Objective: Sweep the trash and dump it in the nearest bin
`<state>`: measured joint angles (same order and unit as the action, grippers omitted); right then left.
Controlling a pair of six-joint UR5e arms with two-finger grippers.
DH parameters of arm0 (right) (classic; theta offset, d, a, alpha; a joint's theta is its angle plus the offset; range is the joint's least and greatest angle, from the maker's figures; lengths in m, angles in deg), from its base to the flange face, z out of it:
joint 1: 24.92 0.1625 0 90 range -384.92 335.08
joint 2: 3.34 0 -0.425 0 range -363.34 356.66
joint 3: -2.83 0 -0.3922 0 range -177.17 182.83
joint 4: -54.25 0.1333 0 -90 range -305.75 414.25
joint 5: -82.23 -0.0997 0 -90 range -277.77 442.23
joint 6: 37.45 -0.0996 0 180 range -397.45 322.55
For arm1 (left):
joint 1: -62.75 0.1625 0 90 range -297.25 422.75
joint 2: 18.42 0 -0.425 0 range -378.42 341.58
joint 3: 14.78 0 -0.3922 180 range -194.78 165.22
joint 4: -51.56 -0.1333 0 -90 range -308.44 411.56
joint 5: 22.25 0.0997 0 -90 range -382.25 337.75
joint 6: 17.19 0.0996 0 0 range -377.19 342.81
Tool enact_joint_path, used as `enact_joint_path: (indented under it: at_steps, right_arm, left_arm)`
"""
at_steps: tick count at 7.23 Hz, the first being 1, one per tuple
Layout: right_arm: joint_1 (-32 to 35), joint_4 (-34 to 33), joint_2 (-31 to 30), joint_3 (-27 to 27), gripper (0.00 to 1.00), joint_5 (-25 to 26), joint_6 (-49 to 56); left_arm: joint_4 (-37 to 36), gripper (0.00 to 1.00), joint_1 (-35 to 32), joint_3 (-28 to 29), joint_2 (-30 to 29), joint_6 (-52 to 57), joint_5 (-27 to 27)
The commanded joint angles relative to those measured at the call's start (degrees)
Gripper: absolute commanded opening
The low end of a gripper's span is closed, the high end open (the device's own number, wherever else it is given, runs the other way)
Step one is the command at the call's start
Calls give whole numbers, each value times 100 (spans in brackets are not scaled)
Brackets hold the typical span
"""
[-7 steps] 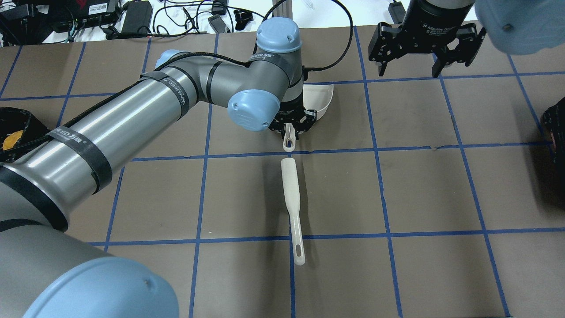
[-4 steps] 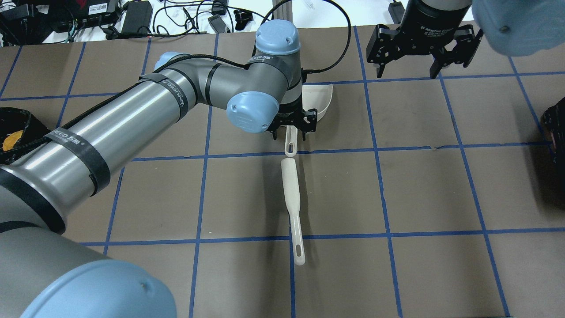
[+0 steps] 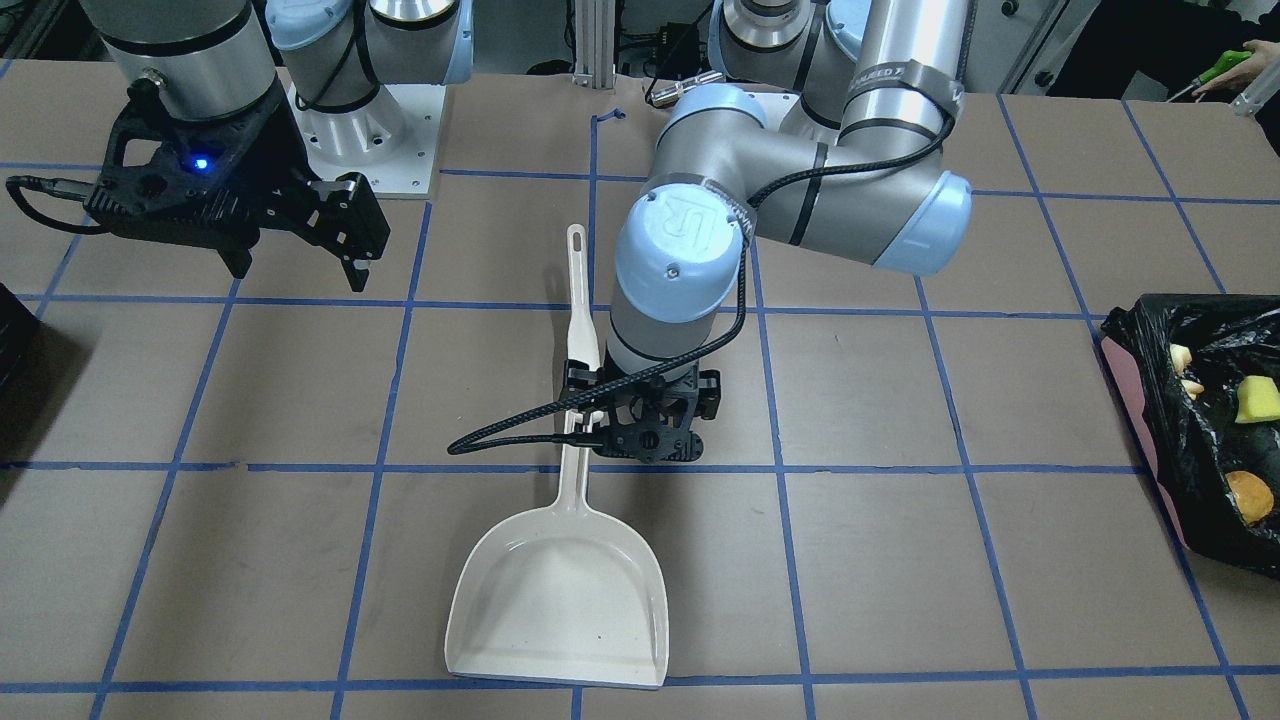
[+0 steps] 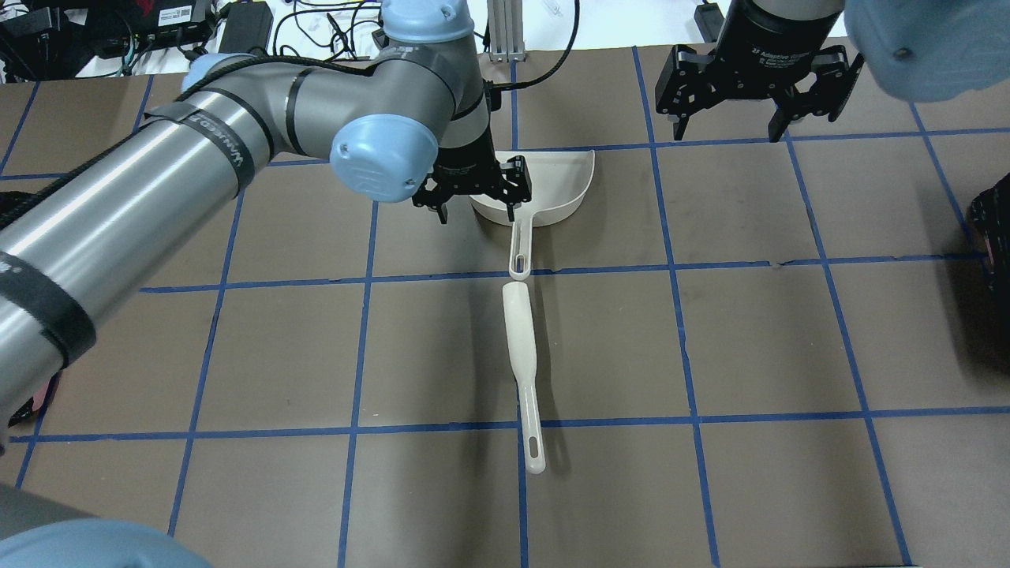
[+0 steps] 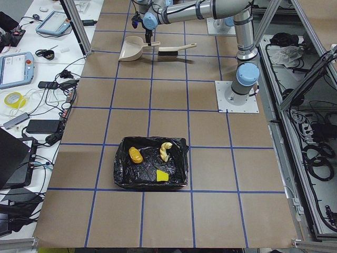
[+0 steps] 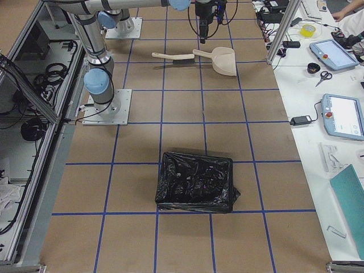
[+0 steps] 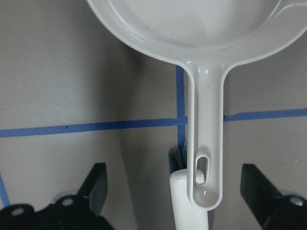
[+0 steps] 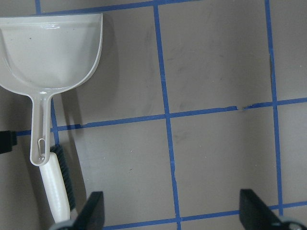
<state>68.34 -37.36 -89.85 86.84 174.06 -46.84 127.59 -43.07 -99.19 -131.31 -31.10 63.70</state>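
Note:
The trash lies in the black-bag-lined bin (image 5: 122, 171) on my left: a golden-brown lump (image 5: 136, 154), a tan braided pastry (image 5: 166, 151) and a yellow-green bit (image 5: 162, 175). The bin also shows at the right edge of the front view (image 3: 1150, 420). A white dustpan (image 4: 556, 185) lies flat on the table, its handle end touching the head of a white brush (image 4: 521, 339). My left gripper (image 4: 477, 201) is open and empty, hovering just left of the dustpan handle. My right gripper (image 4: 730, 126) is open and empty, raised to the dustpan's right.
A second bin with a black bag (image 6: 196, 182) stands on my right side, seen at the right edge of the overhead view (image 4: 994, 237). The table is brown with blue tape lines. Cables and devices lie beyond its far edge (image 4: 237, 31).
My left gripper opened, let go of the dustpan handle, rose and moved left and toward the far edge. The dustpan now lies flat. The right gripper barely moved.

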Motion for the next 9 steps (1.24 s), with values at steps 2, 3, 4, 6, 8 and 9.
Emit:
enact_joint_path:
  at_steps: [2,3,4,6,8,9]
  right_arm:
    - [-9,2,-6,10,100,19,-1]
    - [-9,2,-15,-7,100,1,-1]
    - [-9,2,-15,-16,100,-8,-1]
    - [0,-7,-59,-25,100,-200,-1]
    - [-9,2,-50,1,100,-96,-1]
    - [-9,-33,-50,-8,100,-131,-10]
  left_arm:
    - [1043,100,342,-31,1064,405,-8]
    - [1420,100,386,-40,1433,406,0]
    - [1998,100,465,-75,1793,511,9]
    - [2215,100,518,-529,2401,407,27]
    - [1726,100,937,-541,2509,651,79]
    - [1644,100,1410,-428,2579,1096,45]
